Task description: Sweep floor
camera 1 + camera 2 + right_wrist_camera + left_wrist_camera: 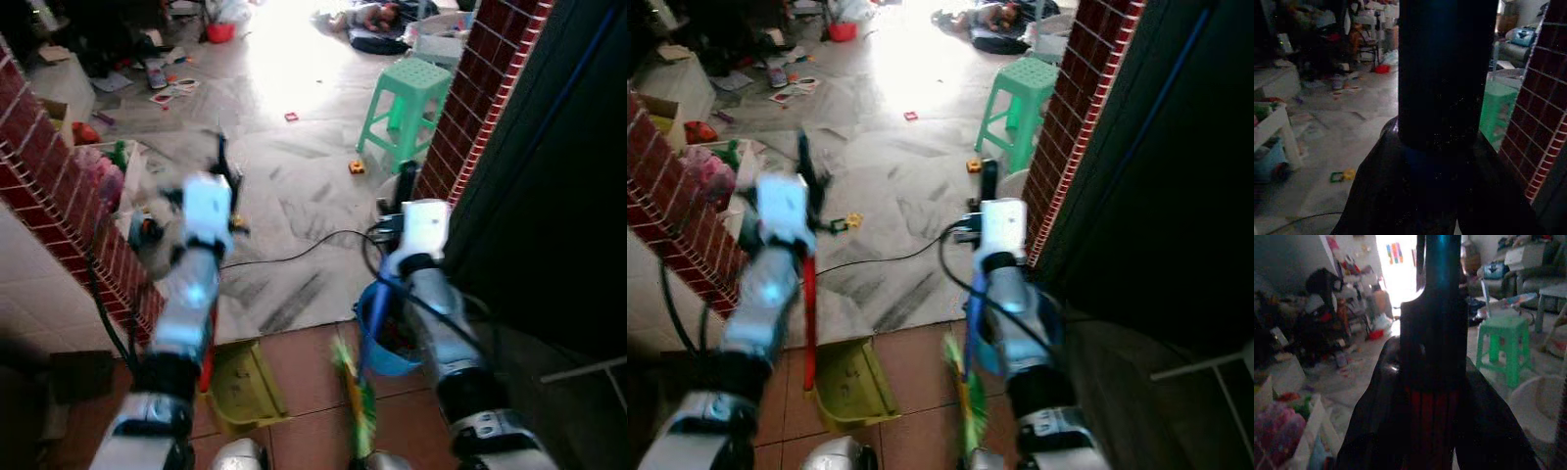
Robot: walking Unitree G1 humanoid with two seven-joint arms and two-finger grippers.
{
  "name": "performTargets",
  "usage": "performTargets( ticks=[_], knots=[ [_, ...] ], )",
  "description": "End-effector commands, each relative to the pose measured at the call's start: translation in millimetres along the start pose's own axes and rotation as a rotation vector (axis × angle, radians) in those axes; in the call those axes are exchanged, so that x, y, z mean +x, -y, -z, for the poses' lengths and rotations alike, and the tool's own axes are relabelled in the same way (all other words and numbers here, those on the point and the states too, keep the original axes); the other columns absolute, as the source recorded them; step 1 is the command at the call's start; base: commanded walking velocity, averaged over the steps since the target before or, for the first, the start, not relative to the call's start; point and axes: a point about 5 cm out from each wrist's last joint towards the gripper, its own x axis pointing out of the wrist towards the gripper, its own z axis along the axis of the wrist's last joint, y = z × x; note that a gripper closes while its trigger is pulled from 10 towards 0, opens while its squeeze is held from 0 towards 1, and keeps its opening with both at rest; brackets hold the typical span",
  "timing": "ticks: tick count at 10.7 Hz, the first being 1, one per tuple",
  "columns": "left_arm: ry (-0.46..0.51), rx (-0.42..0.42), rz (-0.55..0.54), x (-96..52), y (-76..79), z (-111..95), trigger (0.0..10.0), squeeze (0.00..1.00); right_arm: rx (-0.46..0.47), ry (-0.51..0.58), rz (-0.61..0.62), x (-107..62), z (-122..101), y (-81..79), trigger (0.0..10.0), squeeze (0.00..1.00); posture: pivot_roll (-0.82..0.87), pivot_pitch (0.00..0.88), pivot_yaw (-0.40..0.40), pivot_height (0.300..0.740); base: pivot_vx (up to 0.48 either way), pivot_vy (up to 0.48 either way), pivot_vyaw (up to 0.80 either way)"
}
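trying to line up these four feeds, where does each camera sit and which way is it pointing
Left eye view: on the head, looking forward and down at the marble floor; both silver arms show, left gripper on the red dustpan handle.
Right eye view: the head's other eye, same scene; right gripper on the blue broom handle.
Left wrist view: along its fingers, into the cluttered room.
Right wrist view: along its fingers, past the brick pillar.
Shared: green stool in all four.

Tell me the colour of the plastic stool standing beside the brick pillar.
The plastic stool is mint green; it shows best in the left eye view.
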Motion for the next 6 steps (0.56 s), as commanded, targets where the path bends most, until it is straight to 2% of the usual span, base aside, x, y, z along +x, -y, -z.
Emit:
performTargets(
  ticks=[1, 2, 4, 6],
  knots=[
    [0.037, -0.006, 0.027, 1.6, 2.6, -5.8, 10.0, 0.00, -0.001, 0.029, 0.011, -0.9, -5.7, 4.5, 10.0, 0.00, -0.01, 0.000, 0.017, 0.740, 0.000, 0.000, 0.00],
    [0.008, -0.063, 0.050, -4.1, 6.6, 3.0, 10.0, 0.00, -0.006, 0.023, 0.009, -2.2, -4.6, 7.3, 10.0, 0.00, -0.01, 0.000, 0.016, 0.740, 0.000, 0.000, 0.00],
    [-0.042, -0.067, 0.055, -12.7, 8.2, 17.7, 10.0, 0.00, -0.019, 0.019, 0.016, -3.7, -4.2, 10.9, 10.0, 0.00, -0.02, 0.000, 0.014, 0.740, 0.000, 0.000, 0.00],
    [-0.131, -0.098, 0.073, -26.3, 5.0, 37.6, 10.0, 0.00, -0.037, -0.004, 0.037, -11.4, 1.7, 17.1, 10.0, 0.00, -0.02, 0.000, 0.011, 0.740, 0.000, 0.000, 0.00]
  ],
)
